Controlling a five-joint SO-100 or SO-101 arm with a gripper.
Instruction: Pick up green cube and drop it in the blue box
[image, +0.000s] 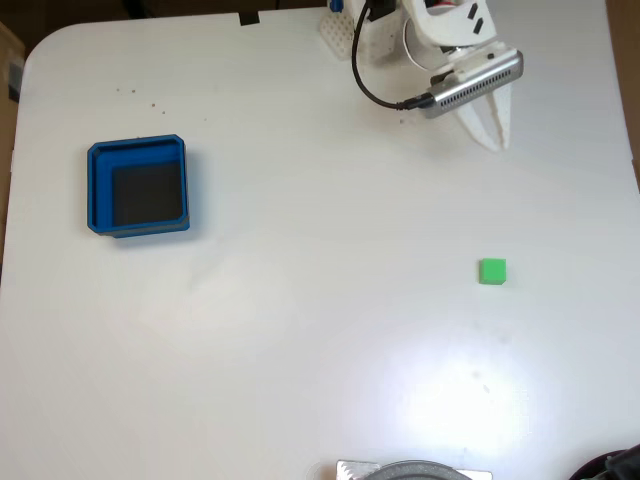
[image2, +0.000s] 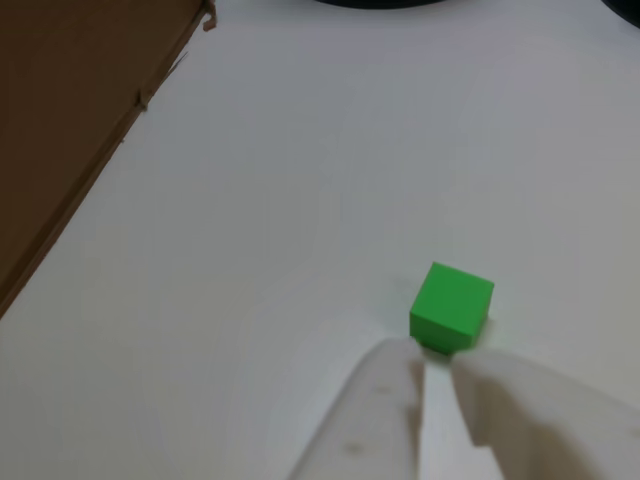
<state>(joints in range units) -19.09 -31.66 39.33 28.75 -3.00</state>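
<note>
While the green cube (image: 492, 271) sits square — no long axis — the white fingers (image2: 385, 400) stand nearly pressed together.

The fixed view looks straight down from high above the white table (image: 300, 330), taking in nearly its whole top, the arm's base at the upper edge. The other view sits low and close behind the gripper (image2: 432, 368), facing forward along the tabletop. Both share the green cube (image: 492, 271) (image2: 452, 306).

Green cube (image: 492, 271) right on table (image: 320, 330); blue box (image: 138, 187) far left; end effector (image: 490, 135) top right.
</note>
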